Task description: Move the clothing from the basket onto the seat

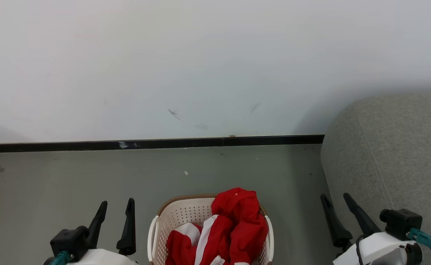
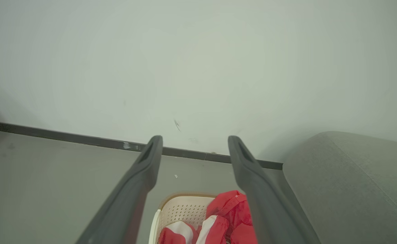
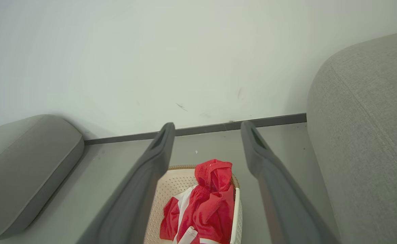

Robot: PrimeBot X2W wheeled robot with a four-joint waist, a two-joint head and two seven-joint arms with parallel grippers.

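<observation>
My left pincer (image 1: 117,201) and right pincer (image 1: 335,195) hover wide and empty, flanking the basket (image 1: 171,217) so either can reach the clothing (image 1: 234,224); the seat (image 1: 392,154) stands at my right.

basket (image 1: 178,215) cut off below, seat (image 1: 392,154) cropped right

The basket (image 1: 171,217) stands on the floor (image 1: 90,176). The clothing (image 1: 234,228) lies in it, heaped toward its right side and rising over the rim there. The seat (image 1: 392,154) is right of the basket, apart from it. Behind the basket is the wall (image 1: 200,66), with a baseboard (image 1: 164,143) at its foot. The left gripper (image 1: 117,201) is left of the basket and the right gripper (image 1: 335,195) is right of it. A cushion (image 3: 25,162) lies well left of the basket.
</observation>
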